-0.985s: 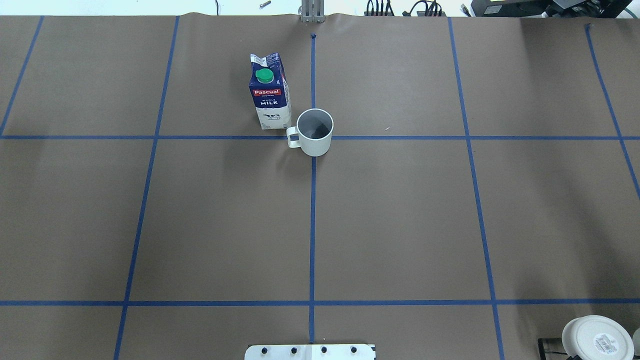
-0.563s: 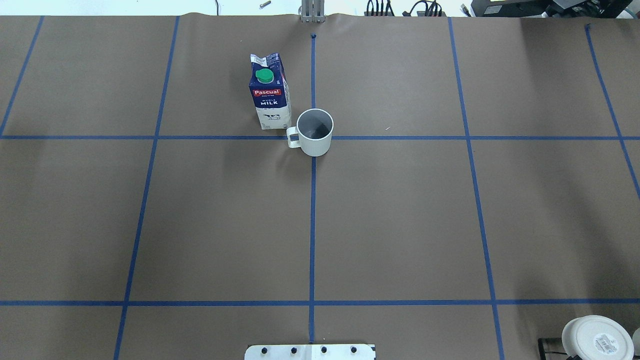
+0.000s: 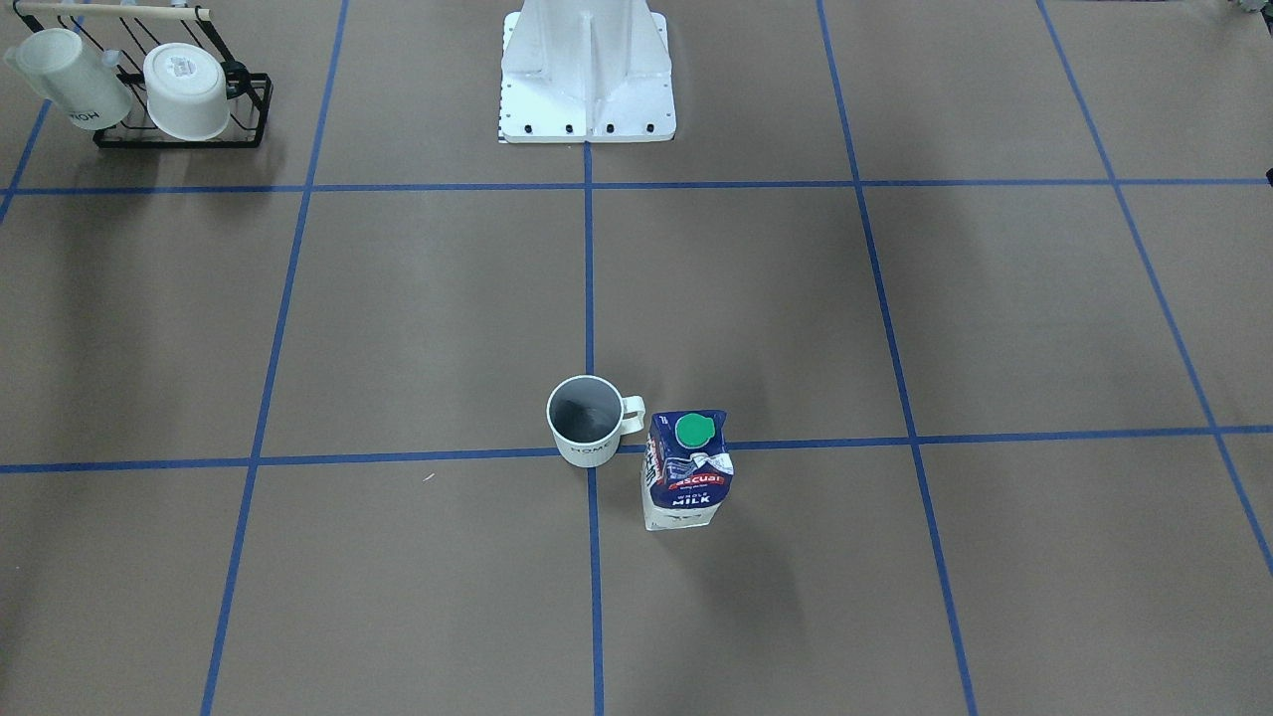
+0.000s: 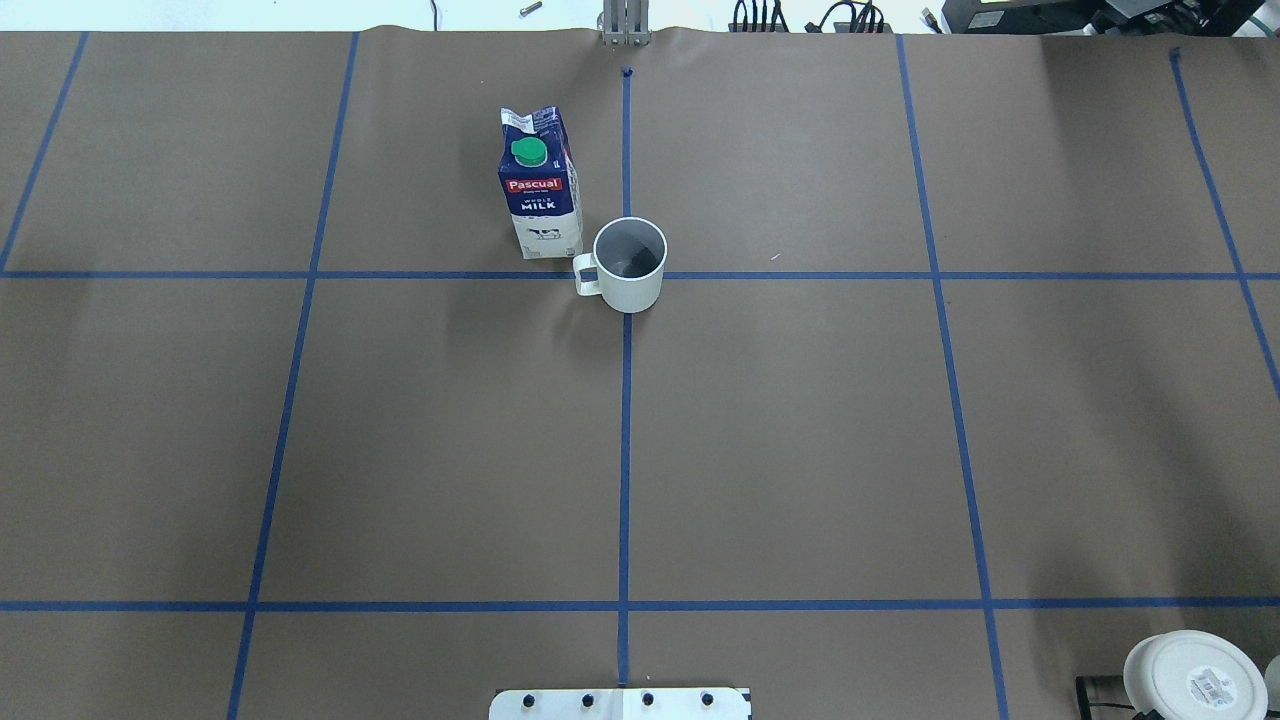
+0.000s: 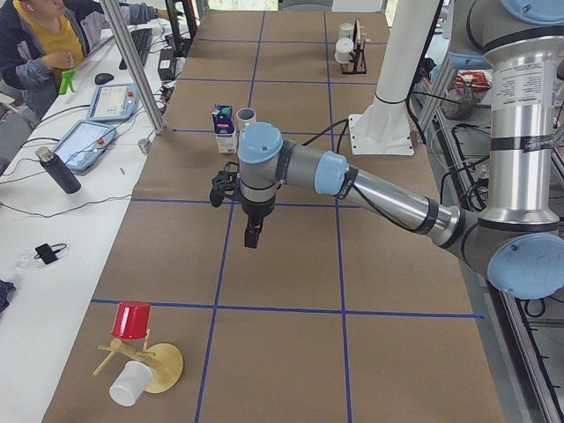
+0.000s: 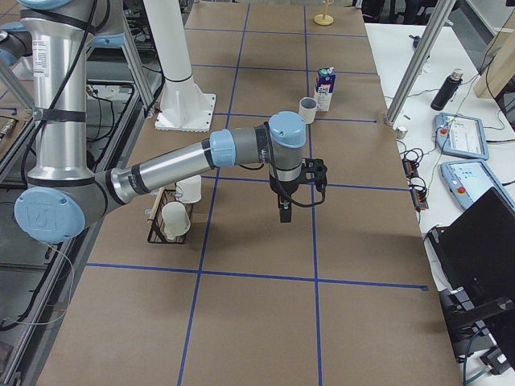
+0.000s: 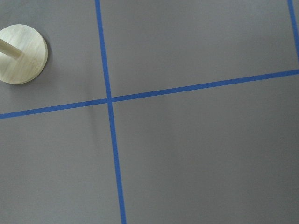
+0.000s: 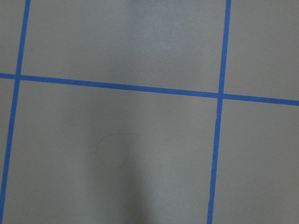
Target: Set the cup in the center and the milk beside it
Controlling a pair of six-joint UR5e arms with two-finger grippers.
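Overhead, the cup (image 4: 630, 290) stands upright on a crossing of blue tape lines (image 4: 624, 450) on the bench (image 4: 800, 450). The milk (image 4: 541, 195) stands upright just beside it, on the robot's left.
Front view: the cup's handle points toward the milk.
Left side view: left fingers (image 5: 250, 238) hang above the bench, well apart from both; cannot tell if parted.
Right side view: right fingers (image 6: 284, 214) likewise; cannot tell.

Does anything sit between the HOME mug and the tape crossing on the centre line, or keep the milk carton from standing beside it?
Nothing visible does. The small white mug already sits on the blue tape crossing, and the tall blue-and-white milk carton stands upright close beside its handle.
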